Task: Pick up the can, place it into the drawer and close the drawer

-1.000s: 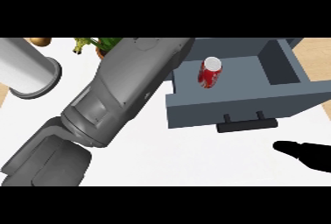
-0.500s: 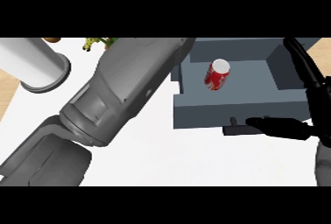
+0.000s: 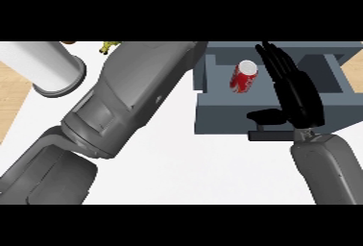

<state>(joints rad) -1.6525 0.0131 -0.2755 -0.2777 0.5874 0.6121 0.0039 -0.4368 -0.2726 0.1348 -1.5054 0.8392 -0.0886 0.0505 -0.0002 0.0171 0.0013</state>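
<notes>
At the far left a white cylinder (image 3: 53, 67) stands on the tabletop (image 3: 212, 173), and beside it the big grey left forearm (image 3: 120, 115) slants up across the view; the left hand itself is hidden, so whether it is open or closed cannot be told. Right of that arm sits the grey drawer (image 3: 212, 122), pulled open, with the red can (image 3: 244, 77) already standing inside it near the front. Further right, the right hand (image 3: 294, 91) stretches over the drawer with fingers straight and holding nothing, its thumb just above the dark handle (image 3: 273, 136) at the drawer's front. The step in hand looks like the closing: the flat of the hand should meet the front panel squarely near the handle and push straight along the drawer's run, clear of the can, so it slides without skewing.
</notes>
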